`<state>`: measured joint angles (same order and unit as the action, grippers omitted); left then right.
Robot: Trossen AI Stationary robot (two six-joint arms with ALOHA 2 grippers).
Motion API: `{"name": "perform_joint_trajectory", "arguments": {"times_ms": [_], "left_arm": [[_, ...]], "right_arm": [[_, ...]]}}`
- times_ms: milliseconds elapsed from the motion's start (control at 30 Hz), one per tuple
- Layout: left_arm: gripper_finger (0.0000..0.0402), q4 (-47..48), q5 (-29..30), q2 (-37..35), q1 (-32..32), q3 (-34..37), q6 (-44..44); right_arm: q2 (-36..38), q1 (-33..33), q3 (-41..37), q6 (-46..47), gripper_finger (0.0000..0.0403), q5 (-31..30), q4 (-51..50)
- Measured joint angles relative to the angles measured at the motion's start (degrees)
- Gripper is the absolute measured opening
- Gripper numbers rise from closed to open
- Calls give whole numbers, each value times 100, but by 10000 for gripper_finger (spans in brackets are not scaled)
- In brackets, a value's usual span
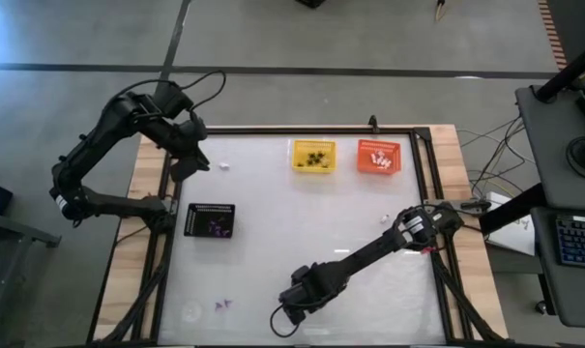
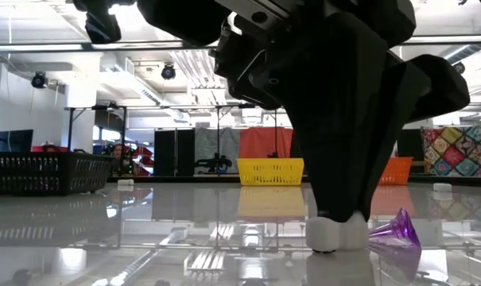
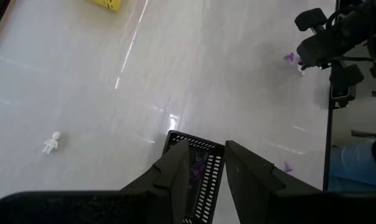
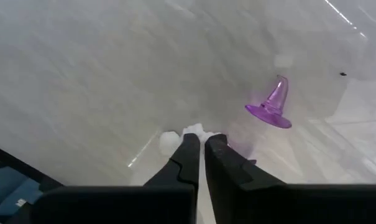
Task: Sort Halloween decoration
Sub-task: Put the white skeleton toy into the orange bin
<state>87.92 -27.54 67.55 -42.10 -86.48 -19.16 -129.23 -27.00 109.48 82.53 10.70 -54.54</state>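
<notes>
Lower centre of the high view, the right end effector [image 4: 204, 142] is clenched on a white trinket [image 2: 335, 233] at bench level. The thin pinch could slip when lifted, nudging the purple hat [image 4: 271, 106] beside it.

Black jointed arms, black looping cables

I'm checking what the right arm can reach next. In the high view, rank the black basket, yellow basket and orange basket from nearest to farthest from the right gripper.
From the right gripper, low at the table's near edge:
1. Black basket, toward the left arm's side.
2. Yellow basket, far edge, middle.
3. Orange basket, far edge, right of the yellow one.
</notes>
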Motion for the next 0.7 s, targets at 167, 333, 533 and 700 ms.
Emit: {"name": "perform_joint_trajectory", "arguments": {"times_ms": [167, 333, 533, 700], "left_arm": [[87, 0, -1, -74, 1, 2, 0], [87, 0, 1, -170, 0, 2, 0], [87, -2, 0, -207, 2, 2, 0], [87, -1, 1, -207, 1, 2, 0]], "right_arm": [[0, -3, 155, -163, 9, -23, -109], [97, 0, 446, -466, 8, -73, -324], [313, 0, 678, -675, 8, -513, -665], [424, 63, 680, -774, 8, -871, -778]]}}
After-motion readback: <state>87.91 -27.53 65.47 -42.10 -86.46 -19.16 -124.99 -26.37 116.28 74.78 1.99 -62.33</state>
